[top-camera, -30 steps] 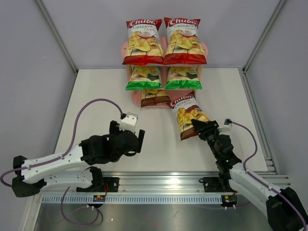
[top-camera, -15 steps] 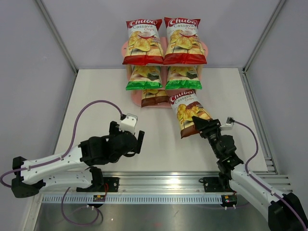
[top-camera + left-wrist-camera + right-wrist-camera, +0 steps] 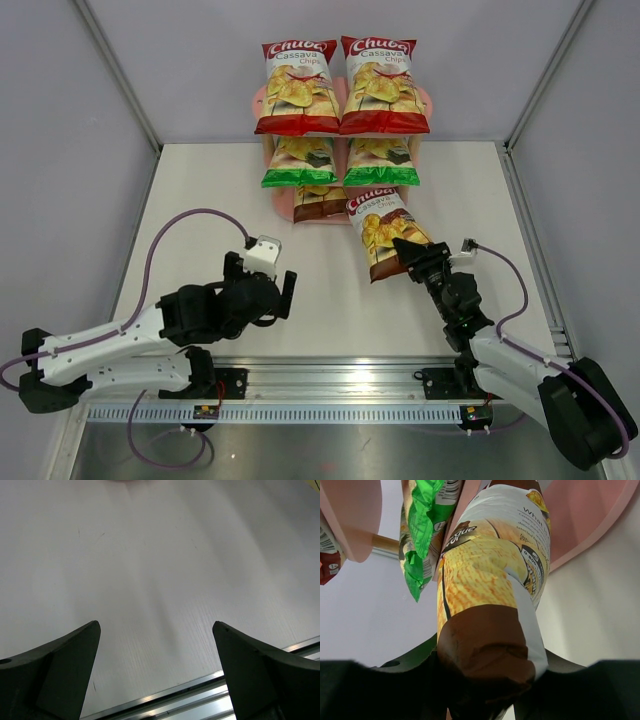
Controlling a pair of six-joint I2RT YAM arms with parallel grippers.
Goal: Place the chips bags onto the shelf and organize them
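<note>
The pink shelf [image 3: 432, 103] stands at the table's far middle. Two red bags [image 3: 297, 88] stand on its top tier, two green bags [image 3: 300, 162] on the middle tier, and one brown bag [image 3: 322, 203] on the bottom left. My right gripper [image 3: 412, 258] is shut on the lower end of the second brown bag [image 3: 385, 232] and holds it tilted, its top at the shelf's bottom right. In the right wrist view that brown bag [image 3: 490, 605] fills the centre, with a green bag [image 3: 422, 530] and pink boards [image 3: 590, 515] beyond. My left gripper [image 3: 282, 290] is open and empty over the table [image 3: 160, 555].
Grey enclosure walls and metal posts [image 3: 120, 75] border the table. An aluminium rail [image 3: 330, 385] runs along the near edge and also shows in the left wrist view [image 3: 200, 700]. Purple cables [image 3: 165, 235] loop from both arms.
My right gripper has carried the brown bag up and left, toward the shelf's bottom right. My left arm has barely moved.
</note>
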